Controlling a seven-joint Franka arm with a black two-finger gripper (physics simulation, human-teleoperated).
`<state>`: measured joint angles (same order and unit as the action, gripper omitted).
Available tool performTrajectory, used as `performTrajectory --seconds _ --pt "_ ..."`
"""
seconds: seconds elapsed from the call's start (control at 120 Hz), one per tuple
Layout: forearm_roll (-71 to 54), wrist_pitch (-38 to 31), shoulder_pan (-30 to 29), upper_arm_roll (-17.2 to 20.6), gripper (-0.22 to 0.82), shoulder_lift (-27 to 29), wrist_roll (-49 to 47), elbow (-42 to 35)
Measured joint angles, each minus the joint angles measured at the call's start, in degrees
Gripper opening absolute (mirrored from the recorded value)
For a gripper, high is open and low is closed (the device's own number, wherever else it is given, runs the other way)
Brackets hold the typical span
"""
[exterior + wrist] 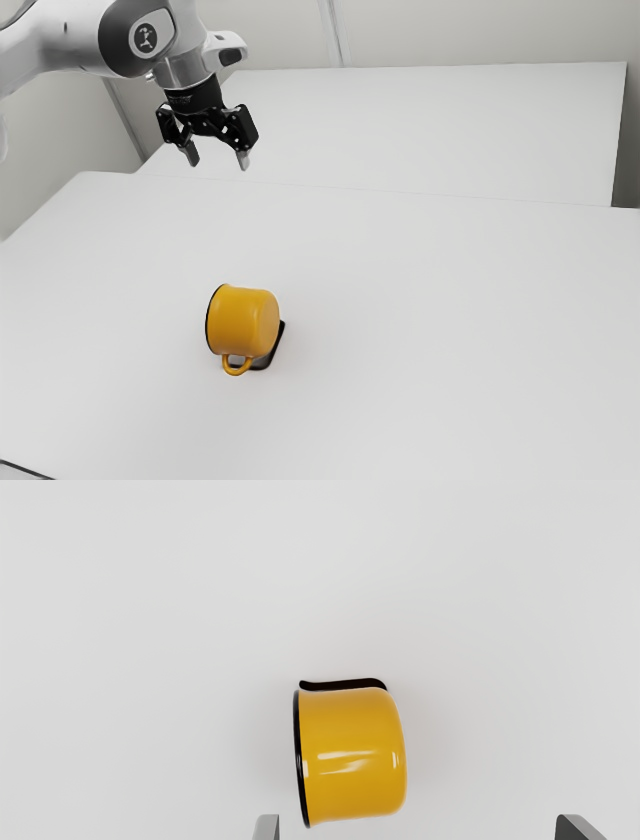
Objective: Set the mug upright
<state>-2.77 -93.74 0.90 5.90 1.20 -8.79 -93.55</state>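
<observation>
Yellow mug (243, 321) on its side
Its black rim faces the exterior view's left on the counter (420, 340); the claw (217, 160) hangs above, spread.

The interior of the mug (240, 322) is hidden from both cameras, as is the side resting beneath it. The mug partly covers a dark-edged item (281, 340); its type cannot be determined. The arm (75, 45) is cut off by the exterior view's left and top edges. Its emblem (146, 39) is too small to identify. The fingers (266, 829) are truncated at the wrist view's bottom edge. The table (450, 340) extends beyond the exterior view's bottom edge.
</observation>
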Motion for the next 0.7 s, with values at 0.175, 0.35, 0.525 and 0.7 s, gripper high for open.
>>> performTrajectory --seconds 0.175,0.35,0.525,0.7 --pt "0.3 0.2 -0.1 0.0 0.60 0.2 -0.1 -0.5" --pt "2.3 1.1 -1.0 0.0 0.60 2.9 -0.1 -3.9" --pt "5.5 1.2 -6.2 -0.1 0.60 5.3 1.0 -8.9" --pt "9.2 -1.4 -10.8 -0.2 0.60 5.9 3.6 -15.3"
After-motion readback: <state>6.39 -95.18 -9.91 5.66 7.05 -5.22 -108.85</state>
